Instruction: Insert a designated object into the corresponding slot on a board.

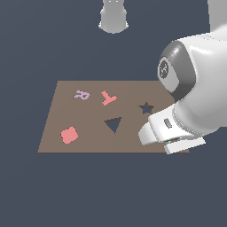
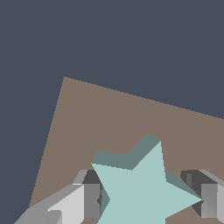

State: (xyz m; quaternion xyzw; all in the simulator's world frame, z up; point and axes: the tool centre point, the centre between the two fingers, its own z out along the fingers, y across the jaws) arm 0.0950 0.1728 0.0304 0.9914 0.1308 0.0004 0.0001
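Your hand (image 2: 146,199) straddles the pale teal five-pointed star block (image 2: 140,188), one finger (image 2: 89,199) touching it, the other just apart, so it is spread, not yet pinching. The block lies on the flat brown rectangular board (image 1: 88,137), near the dark star-shaped slot (image 1: 146,107), which is unfilled. Grasping, lifting and inserting all remain.

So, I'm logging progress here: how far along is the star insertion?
Early stage. The hand has reached the teal star, one finger on either side of it; whether it grips yet is unclear. The star slot in the board is unfilled, so lifting, carrying and inserting remain.
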